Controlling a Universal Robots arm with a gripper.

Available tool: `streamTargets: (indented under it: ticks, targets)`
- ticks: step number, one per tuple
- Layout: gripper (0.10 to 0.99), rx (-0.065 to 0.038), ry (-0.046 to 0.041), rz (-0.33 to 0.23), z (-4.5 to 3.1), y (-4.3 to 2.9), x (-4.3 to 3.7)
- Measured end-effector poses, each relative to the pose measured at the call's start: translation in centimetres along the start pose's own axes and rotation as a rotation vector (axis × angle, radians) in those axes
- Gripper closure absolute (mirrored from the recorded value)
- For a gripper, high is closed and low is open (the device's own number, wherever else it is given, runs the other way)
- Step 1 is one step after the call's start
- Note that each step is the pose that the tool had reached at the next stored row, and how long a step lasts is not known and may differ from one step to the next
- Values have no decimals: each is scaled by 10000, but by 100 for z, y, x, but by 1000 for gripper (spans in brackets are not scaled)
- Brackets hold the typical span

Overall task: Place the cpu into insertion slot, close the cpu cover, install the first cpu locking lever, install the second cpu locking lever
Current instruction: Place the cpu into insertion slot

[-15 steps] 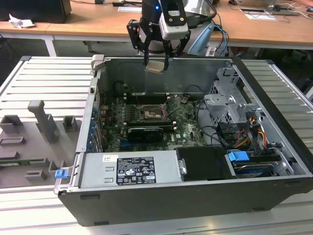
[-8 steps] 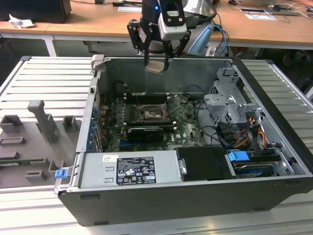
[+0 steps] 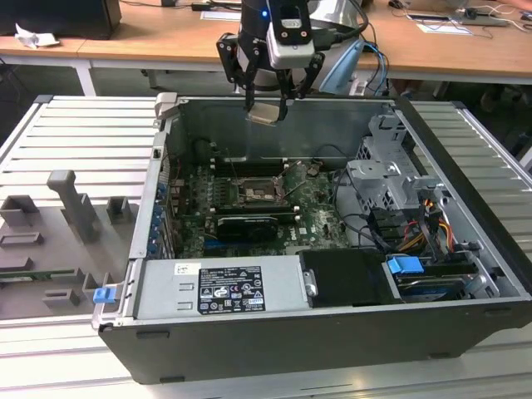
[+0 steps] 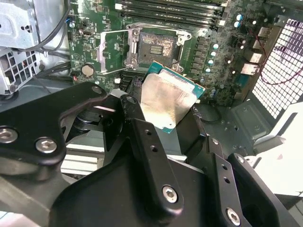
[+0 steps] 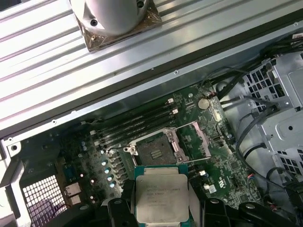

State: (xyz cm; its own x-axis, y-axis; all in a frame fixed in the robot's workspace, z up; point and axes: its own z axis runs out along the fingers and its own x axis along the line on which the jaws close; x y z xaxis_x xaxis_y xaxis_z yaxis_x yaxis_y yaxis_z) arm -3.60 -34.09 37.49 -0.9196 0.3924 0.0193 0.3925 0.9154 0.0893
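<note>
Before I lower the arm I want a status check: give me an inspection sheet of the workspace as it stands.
Surface: ribbed metal table carrying an open computer case, motherboard facing up.
Job's things: the cpu is held above the case, not yet seated; the socket is bare; the cpu cover is swung open beside it.
Clutter: grey fixture blocks on the table, at the exterior view's left.
Grippers: the gripper is shut on the cpu.
Cables: coloured wire bundle by the drive cage.
Surroundings: wooden desks behind the table.
</note>
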Motion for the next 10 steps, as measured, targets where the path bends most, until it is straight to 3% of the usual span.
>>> streamTargets:
  ticks: [10]
  targets:
    - [549,-11,-49,549,10,-1,0]
